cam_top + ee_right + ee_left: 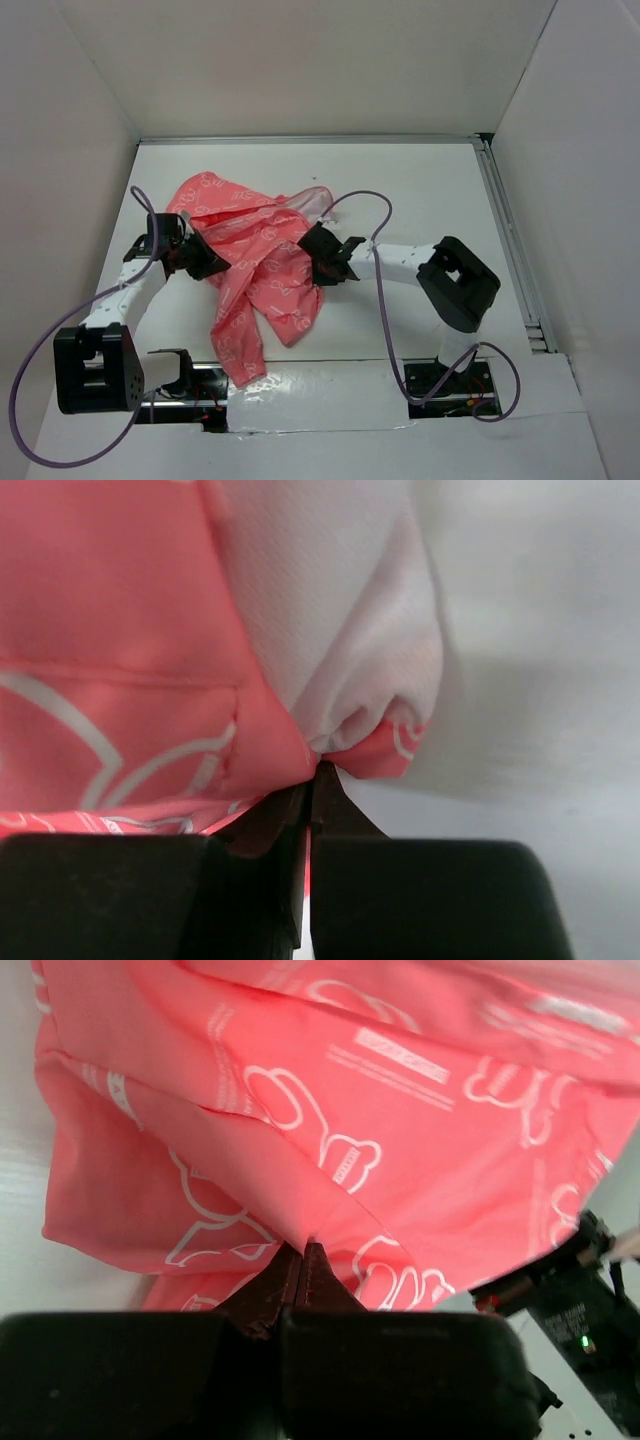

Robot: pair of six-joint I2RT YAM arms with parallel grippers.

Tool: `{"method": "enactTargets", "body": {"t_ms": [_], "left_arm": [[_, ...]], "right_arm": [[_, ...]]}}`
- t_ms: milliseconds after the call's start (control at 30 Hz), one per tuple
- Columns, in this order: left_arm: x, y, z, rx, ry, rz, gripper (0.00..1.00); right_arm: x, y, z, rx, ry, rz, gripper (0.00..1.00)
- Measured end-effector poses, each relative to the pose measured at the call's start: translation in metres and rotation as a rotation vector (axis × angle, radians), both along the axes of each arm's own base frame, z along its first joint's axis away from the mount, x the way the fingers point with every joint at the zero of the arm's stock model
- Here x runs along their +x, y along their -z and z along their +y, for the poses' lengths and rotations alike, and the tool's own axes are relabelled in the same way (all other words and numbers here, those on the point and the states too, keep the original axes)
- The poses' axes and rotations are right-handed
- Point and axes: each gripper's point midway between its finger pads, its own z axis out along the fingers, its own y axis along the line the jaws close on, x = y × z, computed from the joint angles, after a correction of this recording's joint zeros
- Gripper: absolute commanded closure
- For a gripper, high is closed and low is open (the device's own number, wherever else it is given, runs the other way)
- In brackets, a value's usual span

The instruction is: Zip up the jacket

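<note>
From above, the jacket [255,270] lies bunched on the left-centre of the white table [420,185], stretched between the two arms. The left gripper [203,260] meets its left edge and the right gripper [322,256] its right edge. One long lobe of cloth trails toward the near edge between the arm bases. Bare table lies to the right and along the far side, bounded by white walls and by a metal rail [507,235] on the right. A purple cable [382,290] loops over the right arm.

The left wrist camera gives what the overhead cannot. The left gripper [303,1256] has its jaws pressed together on a thin fold of the jacket [400,1110], and the printed cloth fans up and away from the pinch. A strip of table [20,1260] shows at the left, and a dark unit [570,1310] with a green light sits at the lower right.

In the right wrist camera, the right gripper [315,778] is likewise clamped tight. It nips the jacket [120,630] where the pink cloth meets the pale lining [330,610]. Bare table [540,630] lies open to the right of the pinch.
</note>
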Motion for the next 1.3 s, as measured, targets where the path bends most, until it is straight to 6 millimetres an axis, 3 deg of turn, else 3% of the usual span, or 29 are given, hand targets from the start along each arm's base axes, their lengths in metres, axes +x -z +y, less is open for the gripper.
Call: {"method": "enactTargets", "body": {"t_ms": [100, 200, 267, 367, 467, 533, 600, 667, 733, 833, 867, 900, 933, 967, 1000, 1167, 1300], "left_arm": [[0.004, -0.021, 0.000, 0.007, 0.005, -0.097, 1.00], [0.005, -0.040, -0.002, 0.004, 0.015, -0.171, 1.00], [0.004, -0.047, -0.004, -0.006, 0.024, -0.194, 1.00], [0.004, -0.061, -0.011, -0.038, 0.053, -0.227, 1.00], [0.009, -0.087, -0.012, -0.034, 0.063, -0.288, 1.00], [0.012, -0.107, -0.012, -0.025, 0.075, -0.348, 1.00], [0.009, -0.123, -0.016, -0.022, 0.094, -0.408, 1.00], [0.002, -0.130, -0.022, -0.031, 0.117, -0.436, 1.00], [-0.008, -0.126, -0.032, -0.056, 0.156, -0.434, 1.00], [-0.028, -0.105, -0.049, -0.110, 0.229, -0.366, 1.00], [-0.035, -0.098, -0.054, -0.125, 0.250, -0.333, 1.00], [-0.044, -0.090, -0.059, -0.137, 0.266, -0.293, 1.00], [-0.053, -0.084, -0.062, -0.147, 0.272, -0.254, 0.92], [-0.059, -0.080, -0.064, -0.153, 0.271, -0.224, 0.37], [-0.066, -0.078, -0.064, -0.149, 0.265, -0.198, 0.01], [-0.085, -0.078, -0.053, -0.114, 0.168, -0.135, 0.01], [-0.076, -0.086, -0.045, -0.072, 0.124, -0.134, 0.01]], "right_arm": [[0.020, -0.006, -0.019, -0.030, 0.062, -0.048, 1.00], [0.045, -0.035, -0.053, -0.086, 0.137, -0.133, 1.00], [0.065, -0.075, -0.075, -0.111, 0.193, -0.229, 1.00], [0.090, -0.159, -0.099, -0.085, 0.276, -0.422, 1.00], [0.090, -0.236, -0.135, -0.084, 0.372, -0.602, 1.00], [0.083, -0.264, -0.162, -0.097, 0.440, -0.671, 1.00], [0.072, -0.277, -0.186, -0.116, 0.502, -0.720, 1.00], [0.059, -0.268, -0.204, -0.136, 0.534, -0.723, 0.97], [0.046, -0.243, -0.216, -0.168, 0.541, -0.681, 0.85], [0.026, -0.185, -0.227, -0.222, 0.546, -0.540, 0.55], [0.019, -0.165, -0.231, -0.245, 0.552, -0.482, 0.37], [0.008, -0.144, -0.234, -0.269, 0.559, -0.414, 0.31], [-0.002, -0.128, -0.238, -0.290, 0.569, -0.354, 0.05], [-0.010, -0.119, -0.241, -0.299, 0.582, -0.315, 0.00], [-0.018, -0.113, -0.243, -0.311, 0.584, -0.284, 0.00], [-0.023, -0.125, -0.230, -0.223, 0.557, -0.285, 0.00], [-0.012, -0.150, -0.212, -0.119, 0.490, -0.335, 0.00]]}}
